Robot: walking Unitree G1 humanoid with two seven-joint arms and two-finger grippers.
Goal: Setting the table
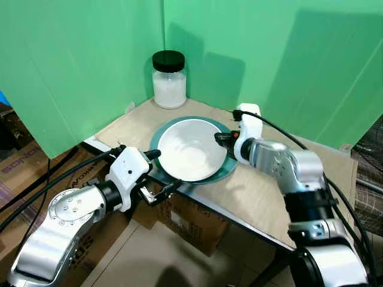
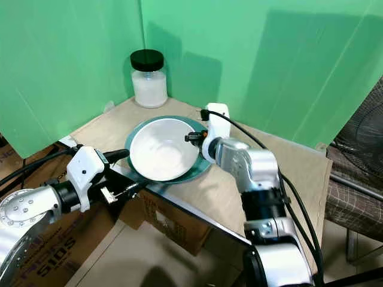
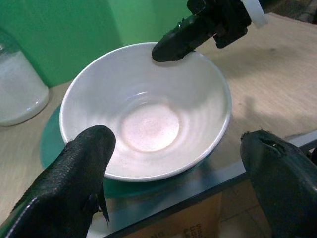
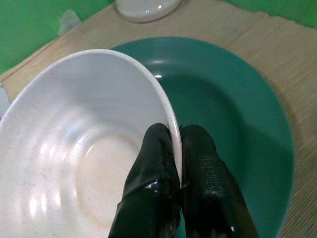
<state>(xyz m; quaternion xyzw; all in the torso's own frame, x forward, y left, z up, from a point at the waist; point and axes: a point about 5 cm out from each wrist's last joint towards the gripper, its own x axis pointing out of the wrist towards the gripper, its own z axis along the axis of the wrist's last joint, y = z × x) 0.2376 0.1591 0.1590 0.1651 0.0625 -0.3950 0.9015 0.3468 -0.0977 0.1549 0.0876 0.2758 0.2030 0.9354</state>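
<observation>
A: How far along?
B: The right gripper (image 4: 171,163) pinches the white bowl's (image 1: 190,149) rim at three o'clock, over the teal plate (image 4: 233,104).
A: The left gripper (image 3: 183,163)?
B: Spread wide at seven o'clock, empty; the bowl looks not yet released.

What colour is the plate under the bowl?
Dark teal green; the plate shows best in the right wrist view, beneath the white bowl.
</observation>
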